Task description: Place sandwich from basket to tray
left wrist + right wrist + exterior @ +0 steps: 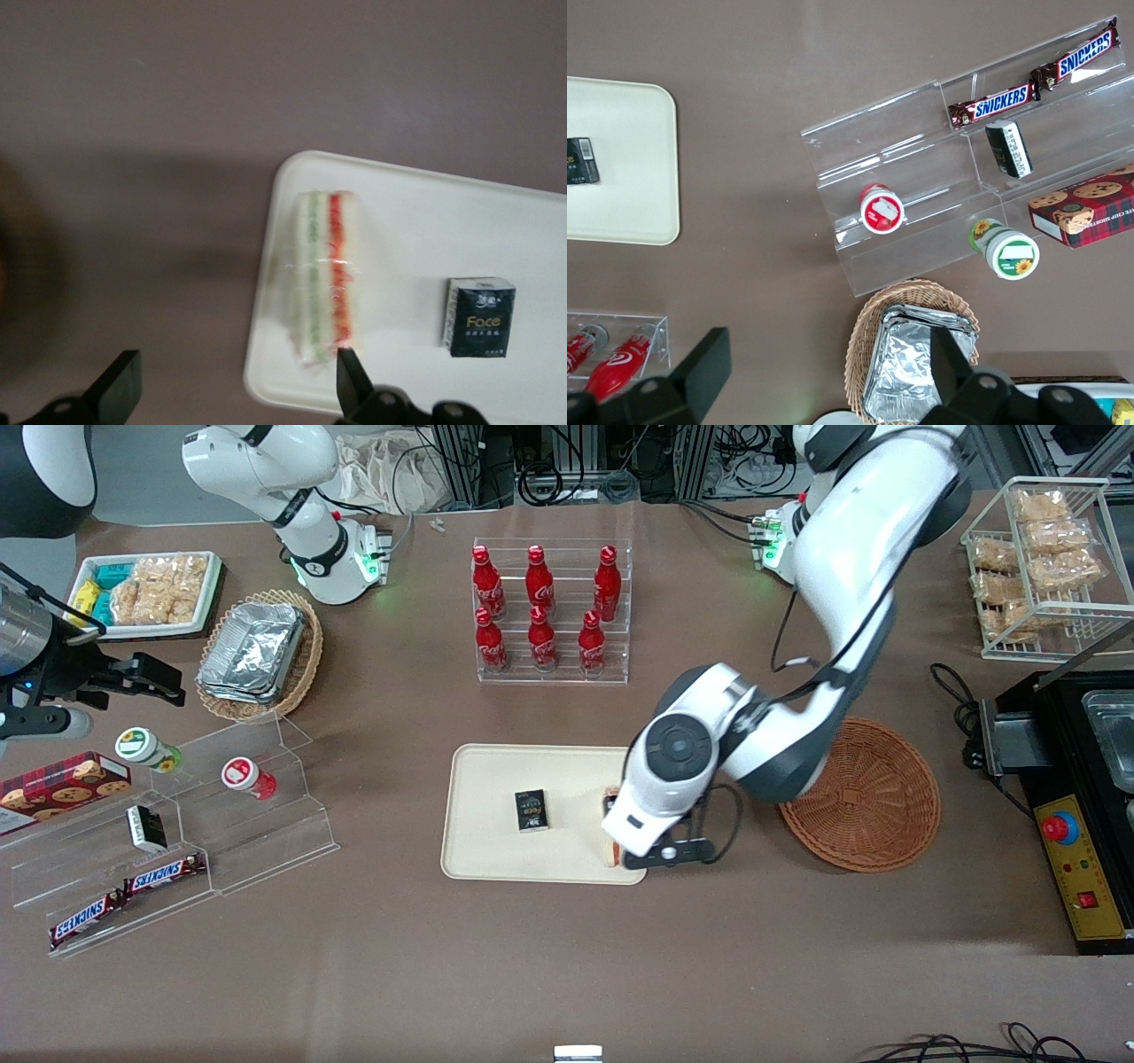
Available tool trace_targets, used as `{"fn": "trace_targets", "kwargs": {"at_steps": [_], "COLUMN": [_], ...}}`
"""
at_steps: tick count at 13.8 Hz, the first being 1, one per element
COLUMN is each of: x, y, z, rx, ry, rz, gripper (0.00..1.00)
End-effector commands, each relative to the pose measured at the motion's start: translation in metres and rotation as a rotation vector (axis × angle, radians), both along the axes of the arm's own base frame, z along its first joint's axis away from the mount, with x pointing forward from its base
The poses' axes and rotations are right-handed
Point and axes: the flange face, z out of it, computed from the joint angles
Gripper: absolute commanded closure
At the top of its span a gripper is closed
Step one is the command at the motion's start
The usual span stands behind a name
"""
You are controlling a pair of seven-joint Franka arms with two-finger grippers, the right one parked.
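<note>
Brown tabletop (567, 974). Tray (496, 850), cream, rectangular: holds small black box (531, 811) and sandwich (326, 274), clear-wrapped, lying at the tray's edge nearest the basket (873, 797). Basket: round, reddish-brown wicker, near the tray toward the working arm's end. Gripper (235, 385): above the sandwich, fingers (353, 376) spread wide, holding nothing.

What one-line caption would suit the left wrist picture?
Open claw hovers above the wrapped sandwich lying on the cream tray beside a small black box.
</note>
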Motion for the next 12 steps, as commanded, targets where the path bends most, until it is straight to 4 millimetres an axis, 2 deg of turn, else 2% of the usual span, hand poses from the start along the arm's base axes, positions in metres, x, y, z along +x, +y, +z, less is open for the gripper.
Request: {"fn": "trace_targets", "kwargs": {"at_steps": [1,3,4,6,9,10,12], "x": [0.003,-0.002,-0.008,-0.017,-0.034,-0.043,-0.044], "y": [0.079,0.125,0.143,0.200,0.295,0.317,0.340], "z": [0.075,0.112,0.123,0.128,0.145,0.144,0.139], "rx": [-0.024,-0.049,-0.034,0.016,-0.068,-0.062,-0.044], "ry": [0.046,0.038,0.027,0.048,0.063,0.063,0.054], "rz": [0.117,0.148,0.110,0.085,-0.041,-0.071,-0.119], "gripper": [0.00,0.00,0.00,0.00,0.00,0.00,0.00]}}
